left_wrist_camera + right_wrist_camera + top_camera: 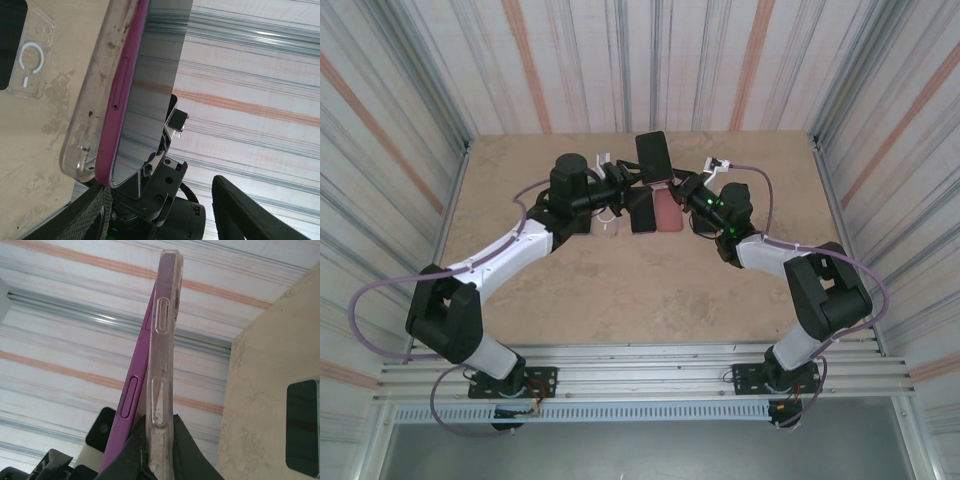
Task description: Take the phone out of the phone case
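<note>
My right claw [160, 452] is clenched on the lower end of the clear case [163, 345], whose long axis stands upright. The purple phone [131, 400] leans out towards my left claw [160, 200], which is part open astride its edge, above the tabletop [620, 290], far middle.

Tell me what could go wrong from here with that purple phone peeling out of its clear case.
1. The purple phone is parted from the clear plastic case along one edge, while the left hand stands open, not gripping it: popping free, it could drop onto the beige table.
2. The right hand pinches only the case's end, so prying might twist it loose.
</note>
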